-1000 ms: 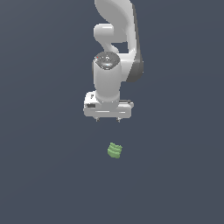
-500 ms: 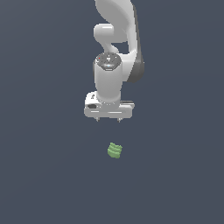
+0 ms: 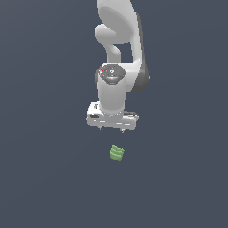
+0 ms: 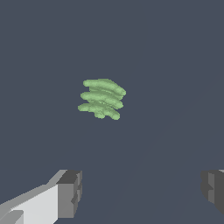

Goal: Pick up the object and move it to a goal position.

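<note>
The object (image 3: 117, 153) is a small light-green blocky piece with ridged, wavy sides, lying on the dark grey floor. My white gripper (image 3: 111, 129) hangs above it and slightly toward the exterior view's left, apart from it. In the wrist view the object (image 4: 102, 99) lies ahead of my gripper (image 4: 141, 189), outside the gap between the two dark fingertips (image 4: 70, 192). The jaws stand wide open and hold nothing.
The dark grey floor (image 3: 44, 178) runs flat all around. The white arm (image 3: 120, 40) rises behind the gripper toward the top of the exterior view. No goal marker shows.
The gripper has come down slightly toward the object. The object has not moved.
</note>
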Robot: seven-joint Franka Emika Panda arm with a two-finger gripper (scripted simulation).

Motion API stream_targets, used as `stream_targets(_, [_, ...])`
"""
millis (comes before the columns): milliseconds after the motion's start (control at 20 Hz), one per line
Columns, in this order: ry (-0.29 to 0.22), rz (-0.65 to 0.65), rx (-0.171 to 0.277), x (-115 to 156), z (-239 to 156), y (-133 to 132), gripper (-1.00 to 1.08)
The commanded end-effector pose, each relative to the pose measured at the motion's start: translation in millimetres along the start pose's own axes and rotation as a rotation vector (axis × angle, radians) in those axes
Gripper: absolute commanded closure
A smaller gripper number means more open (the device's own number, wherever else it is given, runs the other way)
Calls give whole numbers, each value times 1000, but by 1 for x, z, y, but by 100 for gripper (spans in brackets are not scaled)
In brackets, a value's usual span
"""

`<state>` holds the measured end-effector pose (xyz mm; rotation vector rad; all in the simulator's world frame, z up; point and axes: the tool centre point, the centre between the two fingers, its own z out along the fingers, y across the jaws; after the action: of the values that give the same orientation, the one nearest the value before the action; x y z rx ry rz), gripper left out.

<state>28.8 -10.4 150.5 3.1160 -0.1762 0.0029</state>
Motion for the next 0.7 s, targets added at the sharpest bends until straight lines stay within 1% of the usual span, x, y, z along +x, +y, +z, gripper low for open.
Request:
stream_targets(0, [-1, 34, 3, 11, 7, -4, -92])
stream_targets(350, [-3, 146, 12, 43, 33, -19, -92])
stream_targets(650, [-4, 210, 17, 60, 50, -27, -92])
